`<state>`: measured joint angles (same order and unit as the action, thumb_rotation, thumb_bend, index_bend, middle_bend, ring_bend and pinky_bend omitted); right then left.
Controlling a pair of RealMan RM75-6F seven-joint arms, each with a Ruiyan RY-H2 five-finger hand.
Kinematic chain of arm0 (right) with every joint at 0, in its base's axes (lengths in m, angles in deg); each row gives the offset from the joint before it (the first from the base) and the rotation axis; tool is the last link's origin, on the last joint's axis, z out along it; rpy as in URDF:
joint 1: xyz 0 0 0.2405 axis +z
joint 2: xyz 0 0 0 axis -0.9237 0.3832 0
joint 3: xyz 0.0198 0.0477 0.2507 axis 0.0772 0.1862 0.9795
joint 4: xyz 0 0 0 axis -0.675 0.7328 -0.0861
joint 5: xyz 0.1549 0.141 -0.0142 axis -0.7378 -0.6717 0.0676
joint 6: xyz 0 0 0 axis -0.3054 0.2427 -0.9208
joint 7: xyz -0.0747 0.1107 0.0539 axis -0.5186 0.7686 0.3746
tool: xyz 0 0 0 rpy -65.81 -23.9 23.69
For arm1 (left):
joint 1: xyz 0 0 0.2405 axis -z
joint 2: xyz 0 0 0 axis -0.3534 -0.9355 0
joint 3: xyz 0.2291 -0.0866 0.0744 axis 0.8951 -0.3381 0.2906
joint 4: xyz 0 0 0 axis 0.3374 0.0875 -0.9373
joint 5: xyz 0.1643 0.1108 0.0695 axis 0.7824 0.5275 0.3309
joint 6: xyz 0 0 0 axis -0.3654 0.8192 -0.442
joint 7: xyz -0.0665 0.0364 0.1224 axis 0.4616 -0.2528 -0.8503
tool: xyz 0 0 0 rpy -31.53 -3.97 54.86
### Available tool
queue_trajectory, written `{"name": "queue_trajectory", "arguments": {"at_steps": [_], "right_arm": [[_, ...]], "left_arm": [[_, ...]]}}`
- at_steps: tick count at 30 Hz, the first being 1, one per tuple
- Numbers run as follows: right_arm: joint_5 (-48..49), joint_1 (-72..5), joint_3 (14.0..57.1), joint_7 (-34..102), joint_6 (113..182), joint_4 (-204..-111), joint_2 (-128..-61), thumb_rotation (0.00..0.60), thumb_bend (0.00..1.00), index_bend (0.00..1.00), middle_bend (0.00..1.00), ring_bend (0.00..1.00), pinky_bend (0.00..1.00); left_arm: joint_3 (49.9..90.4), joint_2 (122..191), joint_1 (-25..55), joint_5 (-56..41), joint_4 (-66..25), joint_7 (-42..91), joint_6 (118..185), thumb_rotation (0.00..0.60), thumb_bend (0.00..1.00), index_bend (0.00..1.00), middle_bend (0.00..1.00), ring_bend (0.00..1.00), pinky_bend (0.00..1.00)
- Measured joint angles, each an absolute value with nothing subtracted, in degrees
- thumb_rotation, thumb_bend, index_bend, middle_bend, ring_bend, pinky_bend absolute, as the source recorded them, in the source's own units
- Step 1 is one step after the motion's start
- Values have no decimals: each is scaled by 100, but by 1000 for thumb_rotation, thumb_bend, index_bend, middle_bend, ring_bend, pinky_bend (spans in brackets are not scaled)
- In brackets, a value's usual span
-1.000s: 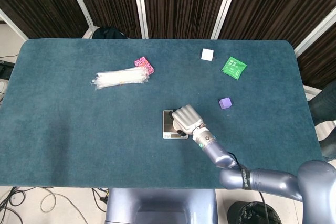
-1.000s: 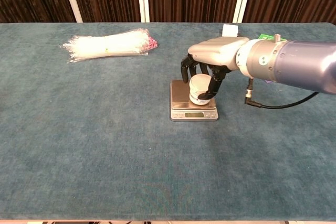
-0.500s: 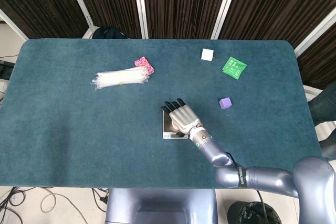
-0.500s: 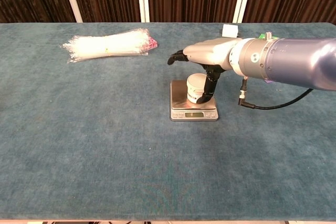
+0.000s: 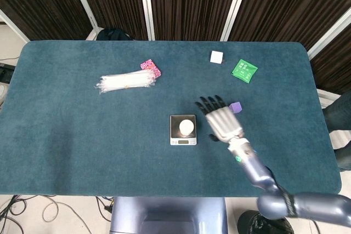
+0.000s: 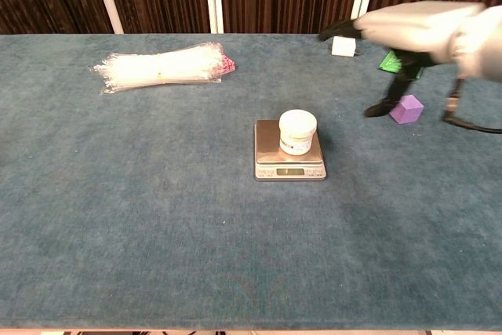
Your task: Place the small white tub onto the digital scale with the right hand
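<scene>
The small white tub [image 5: 187,126] [image 6: 297,131] stands upright on the digital scale [image 5: 176,133] [image 6: 270,147] near the table's middle. Nothing touches it. My right hand [image 5: 221,120] [image 6: 409,26] hovers above the table to the right of the scale, fingers spread and empty, well apart from the tub. My left hand does not show in either view.
A small purple cube [image 5: 236,107] [image 6: 406,109] lies just beyond my right hand. A white cube [image 5: 216,57] [image 6: 342,46] and a green packet [image 5: 244,70] lie at the back right. A bundle of clear bags [image 5: 127,81] [image 6: 159,67] and a pink packet [image 5: 150,68] lie at the back left.
My right hand has let go of the tub, opened, and lifted away to the right. The tub stays on the scale.
</scene>
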<state>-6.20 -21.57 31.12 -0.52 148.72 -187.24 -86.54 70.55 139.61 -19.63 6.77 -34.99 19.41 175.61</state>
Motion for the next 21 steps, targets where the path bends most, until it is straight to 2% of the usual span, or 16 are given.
{"name": "queue_trajectory", "arguments": {"at_steps": [5, 11, 16, 21], "right_arm": [[982, -3410, 2420, 841, 16291, -18718, -8259, 600, 258, 3, 0, 36, 0], [1964, -4666, 1808, 1763, 17723, -17929, -8137, 600, 258, 3, 0, 36, 0], [2139, -5325, 1566, 2237, 18061, -17242, -8252, 600, 258, 3, 0, 36, 0], [1998, -5427, 1682, 2094, 17989, -17077, -8302, 600, 258, 3, 0, 36, 0]], "left_arm": [[7069, 13975, -1964, 721, -3524, 1873, 17600, 600, 687, 40, 0, 0, 0], [7063, 13983, -1965, 702, -3516, 1865, 17596, 600, 686, 40, 0, 0, 0], [7039, 13971, -1977, 670, -3515, 1933, 17605, 600, 687, 40, 0, 0, 0], [7040, 13967, -1966, 672, -3499, 1942, 17576, 600, 686, 40, 0, 0, 0]]}}
